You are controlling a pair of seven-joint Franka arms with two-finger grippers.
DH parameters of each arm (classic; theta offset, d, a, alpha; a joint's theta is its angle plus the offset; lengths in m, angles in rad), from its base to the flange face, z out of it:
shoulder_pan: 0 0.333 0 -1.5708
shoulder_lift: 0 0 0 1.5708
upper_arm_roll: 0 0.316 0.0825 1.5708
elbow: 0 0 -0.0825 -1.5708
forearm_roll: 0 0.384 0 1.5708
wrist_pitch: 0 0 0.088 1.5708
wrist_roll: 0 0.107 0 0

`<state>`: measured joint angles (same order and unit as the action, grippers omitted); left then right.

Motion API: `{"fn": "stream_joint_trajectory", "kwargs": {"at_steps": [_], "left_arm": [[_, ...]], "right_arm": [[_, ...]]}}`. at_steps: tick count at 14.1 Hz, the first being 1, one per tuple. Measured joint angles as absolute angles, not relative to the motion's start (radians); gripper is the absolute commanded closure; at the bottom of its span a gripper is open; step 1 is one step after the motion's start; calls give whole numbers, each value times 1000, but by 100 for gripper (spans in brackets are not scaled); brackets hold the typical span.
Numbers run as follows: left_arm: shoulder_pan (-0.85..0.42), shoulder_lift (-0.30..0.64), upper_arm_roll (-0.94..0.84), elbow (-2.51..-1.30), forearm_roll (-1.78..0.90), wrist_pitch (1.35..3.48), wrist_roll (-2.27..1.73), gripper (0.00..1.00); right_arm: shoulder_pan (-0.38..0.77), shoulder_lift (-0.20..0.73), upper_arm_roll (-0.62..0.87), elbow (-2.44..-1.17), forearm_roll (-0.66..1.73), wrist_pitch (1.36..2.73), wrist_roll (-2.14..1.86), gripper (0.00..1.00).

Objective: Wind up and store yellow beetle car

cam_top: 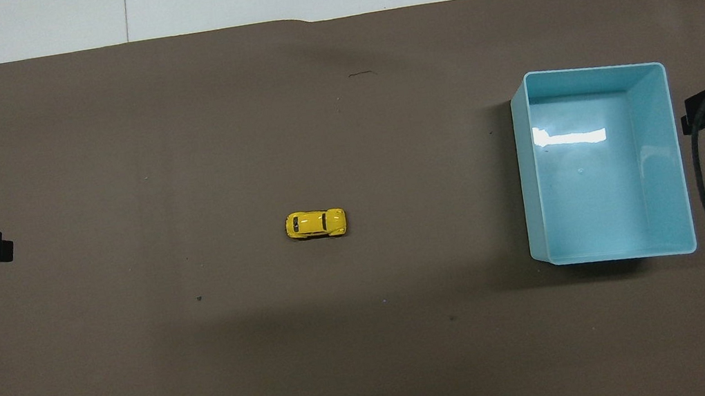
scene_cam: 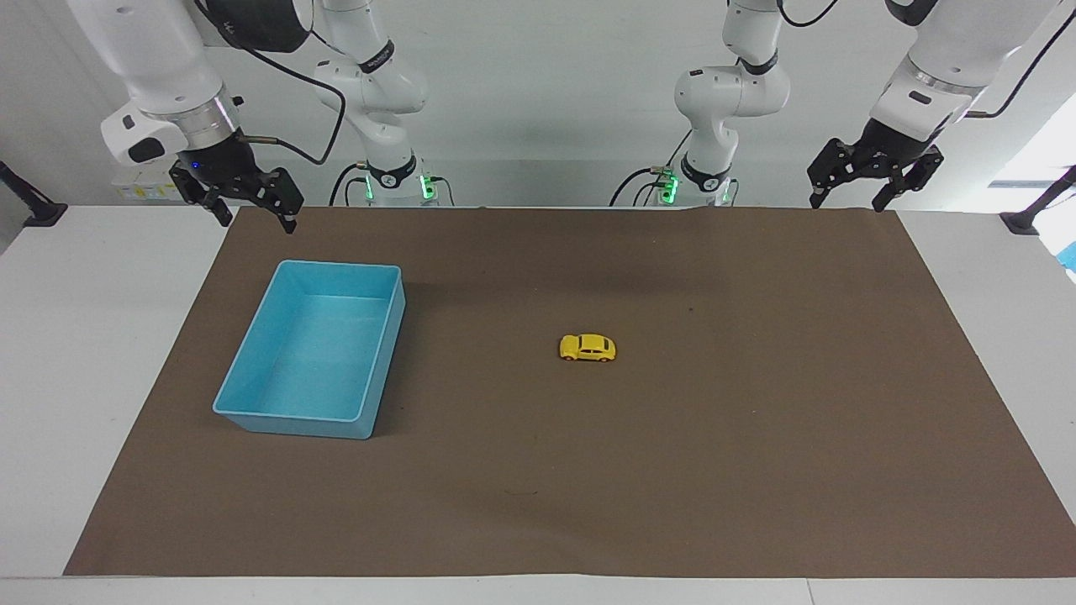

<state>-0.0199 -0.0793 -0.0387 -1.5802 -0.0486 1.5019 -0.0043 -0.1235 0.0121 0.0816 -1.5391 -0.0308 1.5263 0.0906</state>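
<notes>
Car (scene_cam: 588, 348): stood on the brown mat (scene_cam: 756, 470), mid-table, well apart from the blue bin (scene_cam: 249, 416).
Handling: probably light, stiff, smooth; best pinched across its sides.
Left gripper (scene_cam: 847, 200): open, empty, waited raised.
Right gripper (scene_cam: 255, 217): open, empty, raised near the bin.

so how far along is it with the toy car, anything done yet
Nothing looks done yet. The yellow car sits on its wheels on the brown mat, mid-table, untouched. The blue bin, toward the right arm's end, is empty. Nothing is in hand: the left gripper and right gripper both hang open, up at the robots' edge of the mat. Grasping, winding and putting the car in the bin all remain.
</notes>
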Motion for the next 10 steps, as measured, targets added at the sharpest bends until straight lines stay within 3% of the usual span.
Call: {"fn": "stream_joint_trajectory", "kwargs": {"at_steps": [10], "left_arm": [[-2,-79,-34,-1580,-49,1500,-336,0]], "right_arm": [[-123,12,82,-1539,-31,1526,91,0]]}}
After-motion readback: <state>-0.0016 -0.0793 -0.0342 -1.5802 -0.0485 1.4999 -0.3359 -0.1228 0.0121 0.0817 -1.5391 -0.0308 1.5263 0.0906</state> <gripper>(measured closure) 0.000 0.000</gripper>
